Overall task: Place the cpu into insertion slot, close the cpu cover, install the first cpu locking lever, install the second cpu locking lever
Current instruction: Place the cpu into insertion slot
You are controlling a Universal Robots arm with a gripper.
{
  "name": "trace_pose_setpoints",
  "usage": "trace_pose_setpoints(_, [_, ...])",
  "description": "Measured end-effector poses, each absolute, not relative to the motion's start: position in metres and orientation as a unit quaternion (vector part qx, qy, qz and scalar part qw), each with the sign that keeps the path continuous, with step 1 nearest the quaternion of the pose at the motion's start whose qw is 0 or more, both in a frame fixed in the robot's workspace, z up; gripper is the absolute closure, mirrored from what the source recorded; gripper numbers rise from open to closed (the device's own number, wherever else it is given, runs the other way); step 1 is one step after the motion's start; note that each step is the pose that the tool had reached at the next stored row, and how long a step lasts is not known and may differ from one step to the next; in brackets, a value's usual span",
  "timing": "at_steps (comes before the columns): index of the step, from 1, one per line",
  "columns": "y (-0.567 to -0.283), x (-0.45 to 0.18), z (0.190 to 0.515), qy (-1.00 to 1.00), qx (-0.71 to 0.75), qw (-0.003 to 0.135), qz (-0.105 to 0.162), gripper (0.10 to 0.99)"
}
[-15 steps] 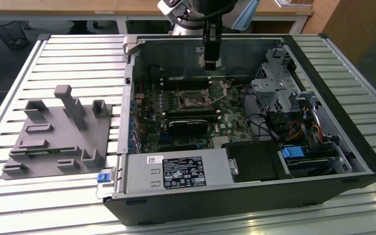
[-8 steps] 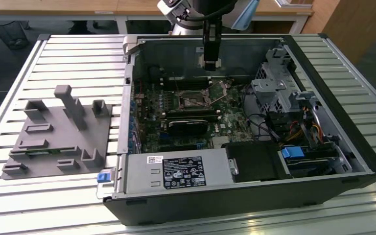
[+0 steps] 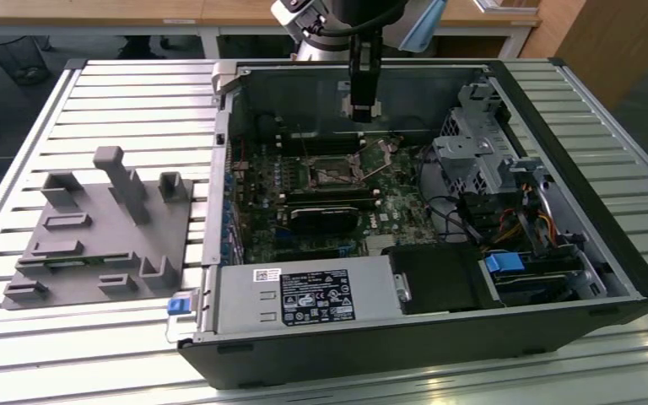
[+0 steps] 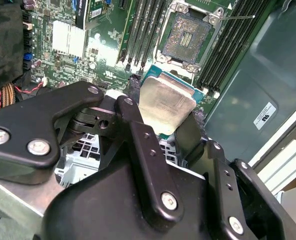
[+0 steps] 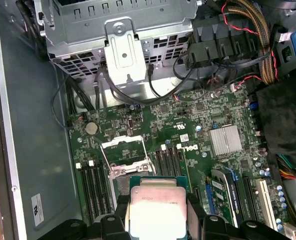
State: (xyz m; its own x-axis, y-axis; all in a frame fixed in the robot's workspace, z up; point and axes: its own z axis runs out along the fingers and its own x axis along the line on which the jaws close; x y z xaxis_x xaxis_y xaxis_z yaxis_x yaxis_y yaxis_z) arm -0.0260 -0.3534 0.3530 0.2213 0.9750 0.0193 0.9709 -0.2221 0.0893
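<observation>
Clearly, fingers (image 4: 187, 140) pinching cpu (image 4: 165, 102), second wrist view, bare insertion slot (image 4: 187, 36)

Upright arm (image 3: 353, 21), downward fingers (image 4: 138, 135) in closed grasp.

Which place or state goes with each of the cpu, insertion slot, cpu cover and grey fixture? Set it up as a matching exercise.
1. cpu
2. insertion slot
3. cpu cover
4. grey fixture

A. lifted open
B. on the slatted table, outside the computer case
C. held in the gripper
D. empty, contacts exposed

Pairs: 1-C, 2-D, 3-A, 4-B
</observation>
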Motion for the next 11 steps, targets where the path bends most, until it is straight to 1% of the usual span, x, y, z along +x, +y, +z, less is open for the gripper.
trace_pose_setpoints(11, [-0.3533,-0.0260,0.3520,0.616,0.787,0.029,0.035,0.545])
